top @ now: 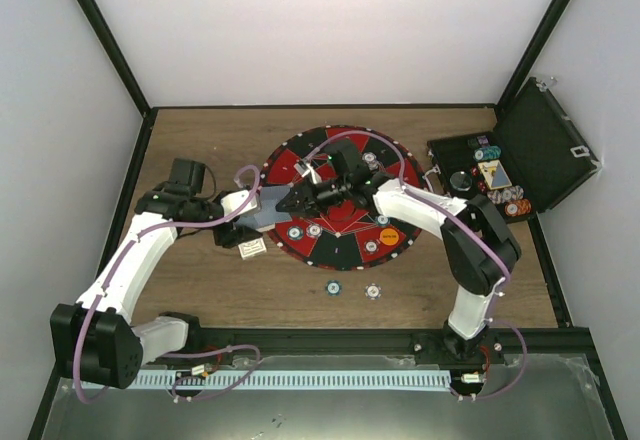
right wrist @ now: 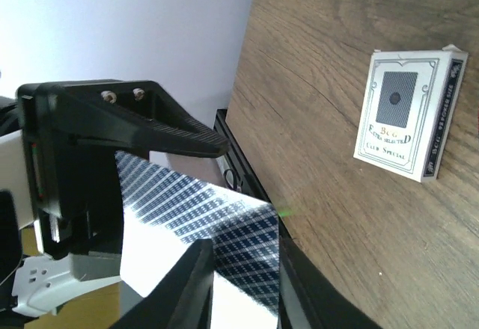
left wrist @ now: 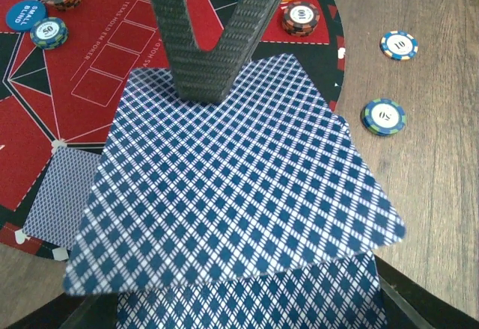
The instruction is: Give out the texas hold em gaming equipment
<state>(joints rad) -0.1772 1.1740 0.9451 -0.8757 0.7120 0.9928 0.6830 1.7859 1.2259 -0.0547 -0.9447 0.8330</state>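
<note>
**Item:** Texas hold'em set, distribution part-way.

**Progress:** One face-down card (left wrist: 63, 194) is lying near the rim of the mat (left wrist: 90, 82). Brown chips (left wrist: 301, 19), a teal chip (left wrist: 49, 32), the blue button (left wrist: 22, 13) and the orange button (top: 390, 236) are sitting on the mat. Two more chips (left wrist: 384, 116) are lying on the tabletop (left wrist: 434, 194) just beside it. Spare chips (top: 487, 153) are sitting in the open case (top: 545, 145), and most cards are not yet dealt, so much seems left.

**Cards:** The card fan (left wrist: 187, 299), with blue-and-white lattice backs, is hanging over the mat's edge. The left gripper (left wrist: 254, 310) is clenching its near end. The right gripper (left wrist: 209, 82) is straddling the far edge of the top card (left wrist: 224, 194); I cannot tell whether it is actually pinching. The card box (right wrist: 408, 112) is lying on the tabletop nearby.
</note>
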